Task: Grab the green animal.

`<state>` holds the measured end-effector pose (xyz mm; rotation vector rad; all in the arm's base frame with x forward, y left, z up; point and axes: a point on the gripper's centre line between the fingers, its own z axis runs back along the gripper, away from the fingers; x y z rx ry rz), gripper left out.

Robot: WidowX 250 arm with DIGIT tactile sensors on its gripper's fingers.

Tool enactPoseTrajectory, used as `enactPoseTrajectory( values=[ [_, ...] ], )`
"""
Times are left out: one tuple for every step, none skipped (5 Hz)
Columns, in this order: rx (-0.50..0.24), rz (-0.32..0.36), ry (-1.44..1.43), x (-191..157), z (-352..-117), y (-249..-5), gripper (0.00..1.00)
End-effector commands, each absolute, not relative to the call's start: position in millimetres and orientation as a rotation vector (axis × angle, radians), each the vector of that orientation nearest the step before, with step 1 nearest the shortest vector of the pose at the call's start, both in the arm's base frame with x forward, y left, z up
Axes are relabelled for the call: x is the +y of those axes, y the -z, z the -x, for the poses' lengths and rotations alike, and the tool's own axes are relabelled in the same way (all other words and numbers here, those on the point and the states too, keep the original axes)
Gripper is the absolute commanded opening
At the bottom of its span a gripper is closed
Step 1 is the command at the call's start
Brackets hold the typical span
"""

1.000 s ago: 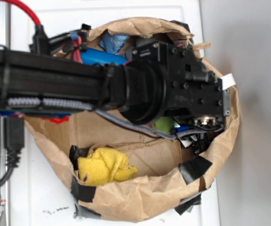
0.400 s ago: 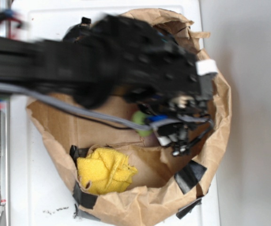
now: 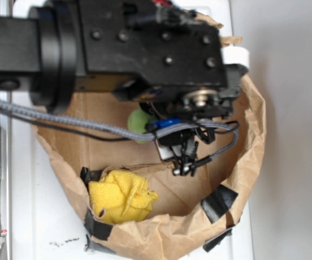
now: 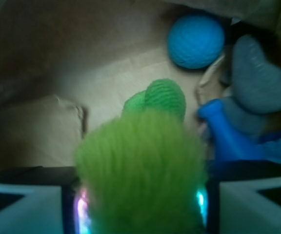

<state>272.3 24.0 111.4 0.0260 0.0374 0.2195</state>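
Observation:
In the wrist view the green animal [image 4: 140, 165] fills the space between my gripper [image 4: 140, 207] fingers. Its fuzzy lime body touches both white pads [image 4: 23, 204] and its smoother rounded head [image 4: 165, 97] points away from me. The gripper is shut on it. In the exterior view only a small part of the green animal [image 3: 138, 123] shows under the big black wrist housing [image 3: 156, 46]. The toy hangs over the brown paper floor of the bag.
A crumpled brown paper bag [image 3: 255, 124] with black tape patches [image 3: 219, 201] walls the area. A yellow cloth [image 3: 122, 196] lies at its near left. A blue textured ball [image 4: 195, 40], a grey object [image 4: 260, 80] and a blue object [image 4: 228, 139] lie ahead on the right.
The arm has swung left and come closer to the exterior camera, looking much larger. The green animal has moved left and up with it. The yellow cloth stayed put.

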Motion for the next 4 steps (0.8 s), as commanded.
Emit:
enactPoseTrajectory(
  values=[
    [0.007, -0.067, -0.032, 14, -270, -155, 0.00],
    [-0.036, -0.043, -0.035, 15, -268, -159, 0.00],
    [-0.069, 0.002, -0.044, 18, -266, -165, 0.00],
    [-0.068, -0.006, -0.053, 20, -267, -164, 0.00]
  ],
)
